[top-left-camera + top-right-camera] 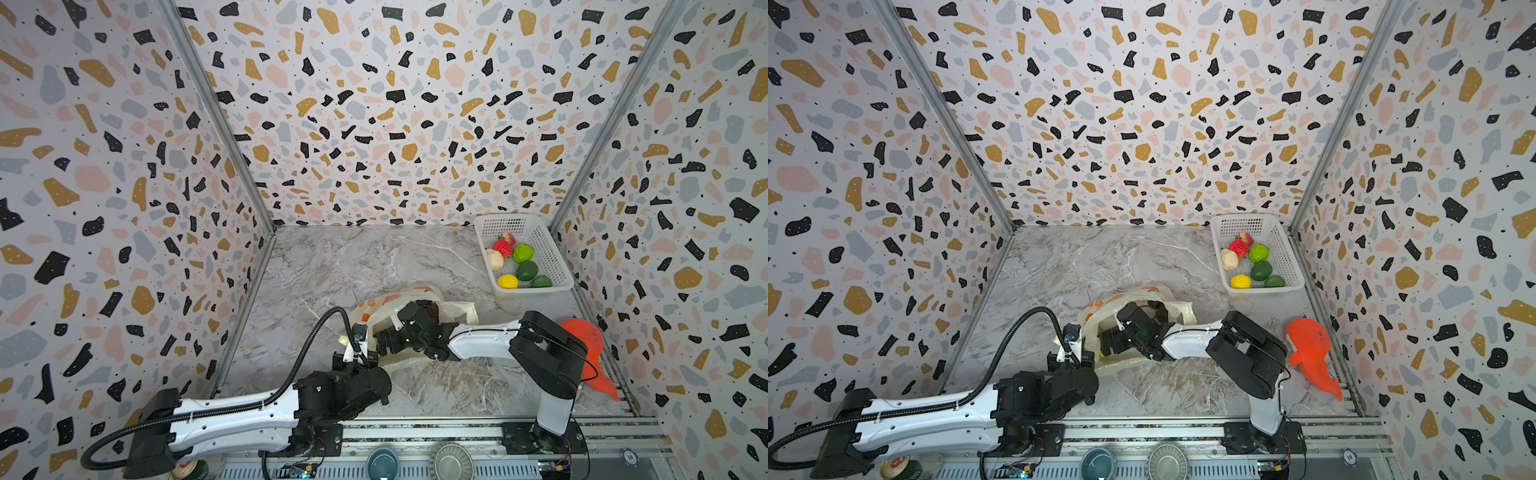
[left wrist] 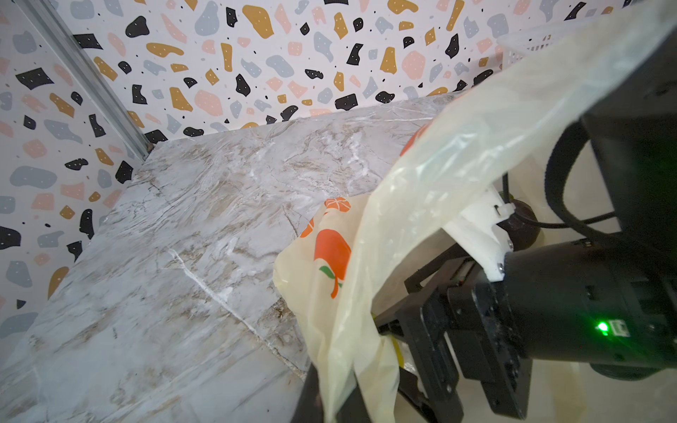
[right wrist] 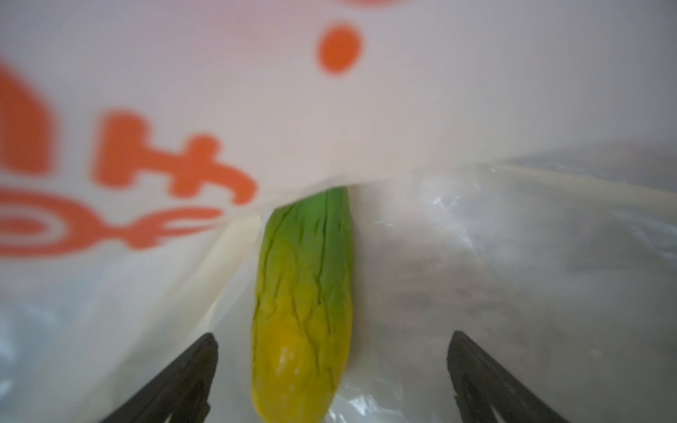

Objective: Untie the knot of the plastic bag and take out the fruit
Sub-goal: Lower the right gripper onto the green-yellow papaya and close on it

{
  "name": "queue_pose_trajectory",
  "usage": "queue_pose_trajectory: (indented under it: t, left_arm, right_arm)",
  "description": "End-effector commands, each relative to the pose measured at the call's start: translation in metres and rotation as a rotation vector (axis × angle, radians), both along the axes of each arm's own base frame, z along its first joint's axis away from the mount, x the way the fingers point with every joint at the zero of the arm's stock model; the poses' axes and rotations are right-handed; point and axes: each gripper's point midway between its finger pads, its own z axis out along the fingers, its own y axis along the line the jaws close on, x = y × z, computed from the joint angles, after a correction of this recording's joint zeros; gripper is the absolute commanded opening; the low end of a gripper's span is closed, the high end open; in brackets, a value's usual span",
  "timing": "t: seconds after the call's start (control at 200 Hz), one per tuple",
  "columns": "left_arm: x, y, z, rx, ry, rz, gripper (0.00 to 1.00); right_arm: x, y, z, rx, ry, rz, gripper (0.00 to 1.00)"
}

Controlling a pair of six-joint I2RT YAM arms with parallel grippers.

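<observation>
Marble tabletop (image 1: 332, 266), centre-front: the plastic bag (image 1: 386, 301) lies crumpled here, mouth toward your right arm. Your left gripper (image 2: 331, 404) is closed on the bag's film; your right gripper (image 3: 333, 337), inside the bag, stands wide open astride a green-and-yellow fruit (image 3: 304, 293), not touching it.

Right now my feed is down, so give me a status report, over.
Left end effector shut on plastic bag. Right end effector open inside, astride yellow-green fruit. Bag covers fruit's far end.

White-shelled arms (image 1: 232, 415) with black joints (image 1: 345, 390), a ribbed black cable (image 1: 305, 345) and a black right gripper (image 3: 331, 338).
</observation>
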Motion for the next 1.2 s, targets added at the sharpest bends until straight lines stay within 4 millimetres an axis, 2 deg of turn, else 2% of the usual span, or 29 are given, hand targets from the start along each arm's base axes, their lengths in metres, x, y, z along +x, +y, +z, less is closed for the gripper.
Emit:
queue_pose_trajectory:
  t: [0.0, 0.115, 0.225, 0.375, 0.616, 0.786, 0.981, 1.091, 1.196]
  left_arm:
    - [0.0, -0.002, -0.001, -0.028, -0.014, -0.014, 0.0]
    - [-0.001, -0.001, -0.001, -0.043, -0.019, -0.024, 0.0]
    - [-0.001, 0.001, 0.0, -0.044, -0.027, -0.03, 0.0]
    - [-0.002, 0.004, 0.002, -0.058, -0.036, -0.035, 0.0]
    - [-0.002, 0.004, 0.003, -0.063, -0.043, -0.04, 0.0]
    - [-0.002, 0.005, 0.004, -0.066, -0.052, -0.032, 0.0]
    - [0.001, 0.0, 0.007, -0.07, -0.067, -0.029, 0.0]
    - [0.002, -0.004, 0.008, -0.073, -0.07, -0.03, 0.0]
    - [0.002, -0.004, 0.011, -0.076, -0.077, -0.026, 0.0]
  right_arm:
    - [0.001, 0.015, 0.003, -0.017, -0.035, 0.011, 0.99]
    - [0.004, 0.028, -0.014, -0.067, -0.017, 0.011, 0.98]
    - [0.0, 0.039, -0.022, -0.102, -0.026, 0.026, 0.96]
    - [0.005, 0.032, -0.032, -0.147, -0.027, -0.022, 0.75]
    - [0.012, 0.008, -0.019, -0.149, -0.027, -0.087, 0.6]
    - [0.012, -0.016, -0.008, -0.145, -0.003, -0.101, 0.57]
    - [0.004, -0.035, 0.016, -0.136, -0.002, -0.085, 0.57]
    - [-0.001, -0.043, 0.027, -0.133, -0.015, -0.072, 0.55]
    - [-0.006, -0.043, 0.026, -0.147, -0.04, -0.026, 0.55]
